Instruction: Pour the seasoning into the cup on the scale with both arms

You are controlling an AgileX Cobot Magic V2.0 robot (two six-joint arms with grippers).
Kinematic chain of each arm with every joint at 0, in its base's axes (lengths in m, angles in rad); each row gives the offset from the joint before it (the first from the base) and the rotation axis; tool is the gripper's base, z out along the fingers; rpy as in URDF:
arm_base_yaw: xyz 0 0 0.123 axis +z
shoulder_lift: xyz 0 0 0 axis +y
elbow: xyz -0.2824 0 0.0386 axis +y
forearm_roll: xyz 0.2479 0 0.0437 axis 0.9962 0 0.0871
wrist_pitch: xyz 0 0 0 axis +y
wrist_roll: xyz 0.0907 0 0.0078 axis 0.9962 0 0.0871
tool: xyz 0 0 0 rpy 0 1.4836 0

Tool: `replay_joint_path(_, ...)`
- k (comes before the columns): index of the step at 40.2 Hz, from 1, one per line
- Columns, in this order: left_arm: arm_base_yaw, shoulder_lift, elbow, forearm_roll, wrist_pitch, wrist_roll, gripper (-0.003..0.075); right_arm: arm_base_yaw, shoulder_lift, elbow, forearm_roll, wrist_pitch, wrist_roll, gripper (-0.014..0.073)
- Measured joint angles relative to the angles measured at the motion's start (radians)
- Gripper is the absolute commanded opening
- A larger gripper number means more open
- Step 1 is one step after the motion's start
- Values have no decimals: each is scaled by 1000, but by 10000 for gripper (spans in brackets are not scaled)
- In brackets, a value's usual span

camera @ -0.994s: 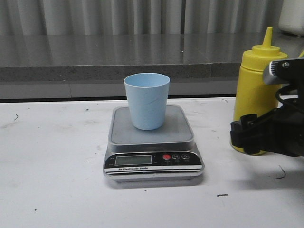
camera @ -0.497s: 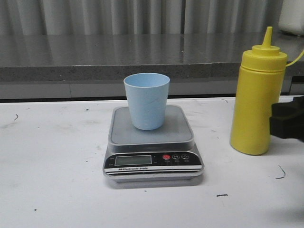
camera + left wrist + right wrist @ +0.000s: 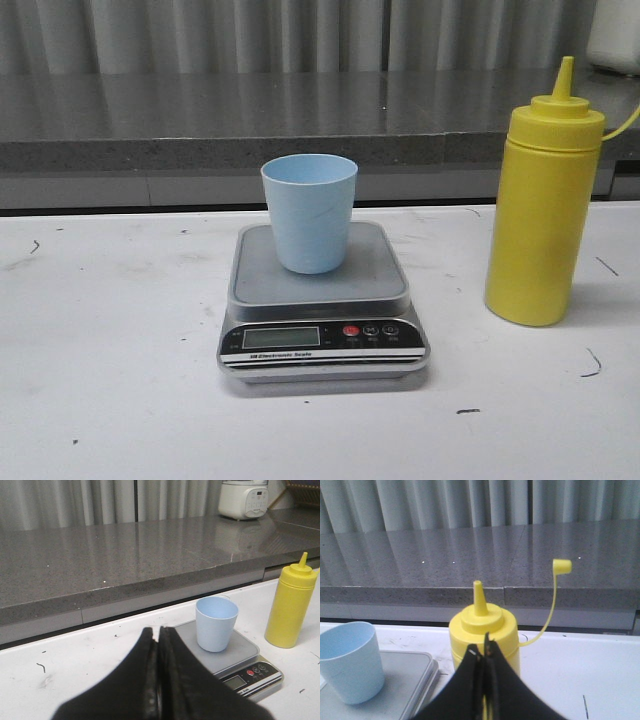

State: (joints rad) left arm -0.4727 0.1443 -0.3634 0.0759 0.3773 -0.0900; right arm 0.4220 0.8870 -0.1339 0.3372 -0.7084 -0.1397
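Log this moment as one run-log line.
cup: upright on scale | bottle: upright on table, nozzle uncapped, unheld | left fingers: shut, empty | right fingers: shut, empty, near bottle

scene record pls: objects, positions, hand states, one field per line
cup: pale blue, upright on the scale platform
scale: on white table, display facing the front camera
seasoning bottle: yellow, upright on the table to the scale's right, nozzle uncapped, cap hanging on its tether
left hand: shut, holding nothing
right hand: shut, holding nothing, just in front of the bottle
front view: neither hand in frame
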Motion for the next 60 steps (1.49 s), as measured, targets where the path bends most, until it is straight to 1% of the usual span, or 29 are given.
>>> replay_joint_path(1,0,0,0,0,0,0,-20,0,-42,-23,18,79,-36,-61)
replay_joint_path(4,0,0,0,0,0,0,-20,0,-160,-78,82,232,-148,-61)
replay_joint_path(7,0,0,0,0,0,0,-20,0,-251,-127,142,353,-265,-61)
replay_joint_path(11,0,0,0,0,0,0,-20,0,-373,-180,219,462,-381,-61)
replay_joint_path(16,0,0,0,0,0,0,-20,0,-501,-205,280,533,-434,-61)
replay_joint_path(24,0,0,0,0,0,0,-20,0,-589,-207,294,564,-441,-61)
replay_joint_path(60,0,0,0,0,0,0,-20,0,-594,-207,299,570,-445,-61)
